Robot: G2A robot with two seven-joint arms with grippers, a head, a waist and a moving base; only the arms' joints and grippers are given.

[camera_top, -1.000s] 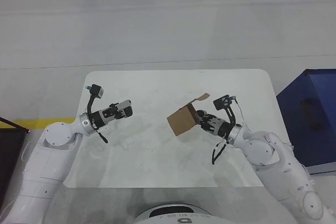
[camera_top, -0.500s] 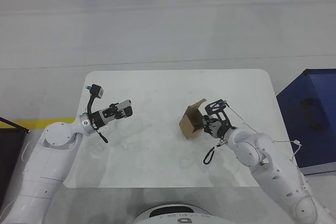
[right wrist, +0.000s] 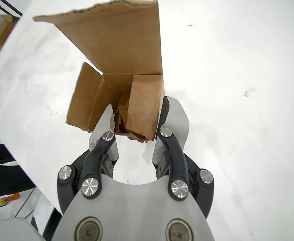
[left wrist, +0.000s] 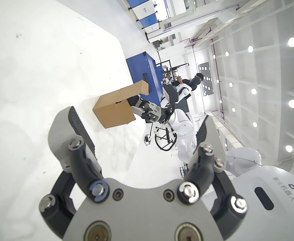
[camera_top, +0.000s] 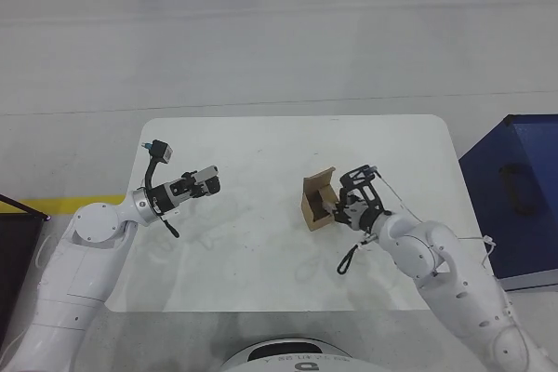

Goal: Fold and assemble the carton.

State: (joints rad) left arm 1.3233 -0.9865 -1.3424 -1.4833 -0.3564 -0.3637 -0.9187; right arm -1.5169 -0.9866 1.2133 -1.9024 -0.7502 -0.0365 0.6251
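Carton [camera_top: 318,200]: brown cardboard, standing on the table [camera_top: 260,139] right of centre, mouth up, with one tall flap [right wrist: 121,33] raised and ragged edges.
Carton contents: no goods; only crumpled inner flaps folded down inside.
Right gripper [right wrist: 136,106]: at the carton's side wall, one finger inside the mouth and the other outside against the wall. The fingers are opening around that wall, not holding it.
Left gripper [left wrist: 139,115]: fingers spread wide and holding nothing, above the table's left part, well apart from the carton.
Blue bin [camera_top: 530,186]: beside the table's right end; contents cannot be told.
Risk, tearing: the cardboard at the gripper is already ragged, so a pull or twist there would likely rip it further.
Risk, tipping: the carton is not held, with nothing bracing the far side, so a push could tilt or slide the carton.
Risk, flap: the raised flap is loose and may fold askew.
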